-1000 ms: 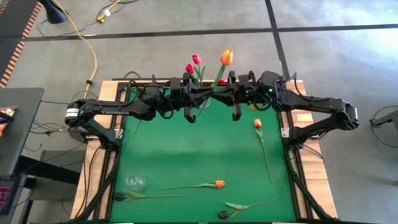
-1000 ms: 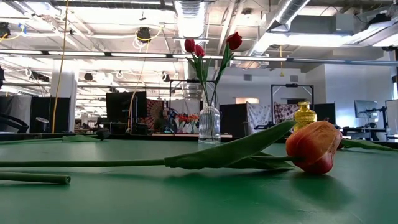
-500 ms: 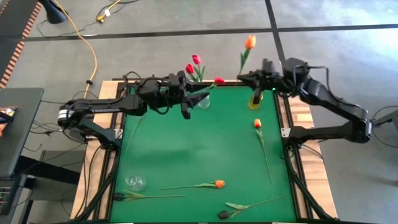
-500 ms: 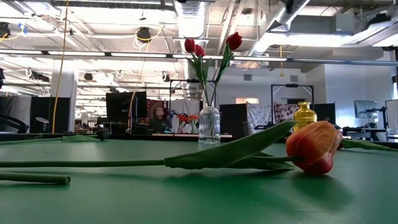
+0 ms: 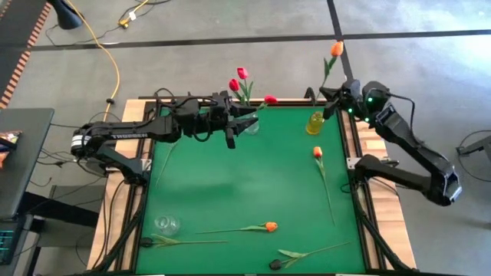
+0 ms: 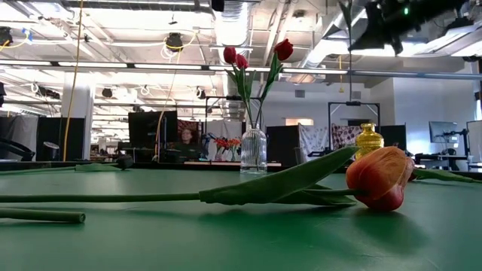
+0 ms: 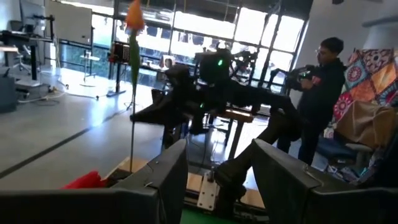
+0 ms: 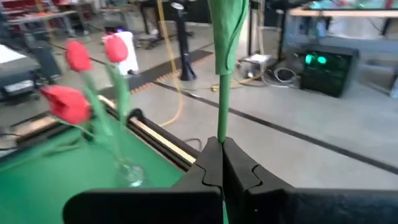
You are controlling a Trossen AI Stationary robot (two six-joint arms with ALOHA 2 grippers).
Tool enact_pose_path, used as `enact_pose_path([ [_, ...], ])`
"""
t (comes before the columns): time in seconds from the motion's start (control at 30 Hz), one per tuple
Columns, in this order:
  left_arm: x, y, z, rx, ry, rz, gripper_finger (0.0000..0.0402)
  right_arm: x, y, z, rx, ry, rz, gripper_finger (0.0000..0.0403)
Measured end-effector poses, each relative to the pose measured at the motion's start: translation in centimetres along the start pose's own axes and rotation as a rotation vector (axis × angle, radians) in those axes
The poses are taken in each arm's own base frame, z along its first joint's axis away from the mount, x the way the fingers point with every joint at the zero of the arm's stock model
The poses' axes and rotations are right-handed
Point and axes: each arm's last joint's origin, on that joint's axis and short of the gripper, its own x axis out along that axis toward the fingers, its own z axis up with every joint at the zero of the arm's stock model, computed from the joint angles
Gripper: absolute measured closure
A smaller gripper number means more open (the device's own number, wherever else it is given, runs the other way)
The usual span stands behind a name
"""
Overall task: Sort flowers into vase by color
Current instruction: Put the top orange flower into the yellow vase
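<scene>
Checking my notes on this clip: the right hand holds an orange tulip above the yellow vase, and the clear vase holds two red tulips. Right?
Not quite. The right hand does hold the orange tulip above the yellow vase, but the clear vase holds three red tulips, as the low view shows.

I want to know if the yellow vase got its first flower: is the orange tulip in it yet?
Not yet. The right gripper is shut on the orange tulip, holding it upright over the yellow vase.

Green table (image 5: 230,184) bears vases (image 5: 315,123) and loose tulips (image 5: 270,227).
</scene>
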Motion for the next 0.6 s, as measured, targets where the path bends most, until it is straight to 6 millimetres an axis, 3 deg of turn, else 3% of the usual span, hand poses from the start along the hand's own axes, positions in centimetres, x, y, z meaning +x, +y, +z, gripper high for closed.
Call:
enact_pose_path([
  [0.23, 0.0, 0.2, 0.0, -0.004, -0.009, 0.067, 0.0239, 0.5, -1.3, -2.1, 0.016, 0.02, -0.069, 0.0384],
  [0.6, 0.0, 0.2, 0.0, -0.003, -0.01, 0.075, 0.0239, 0.6, -2.2, -3.4, 0.011, 0.094, -0.124, 0.0384],
])
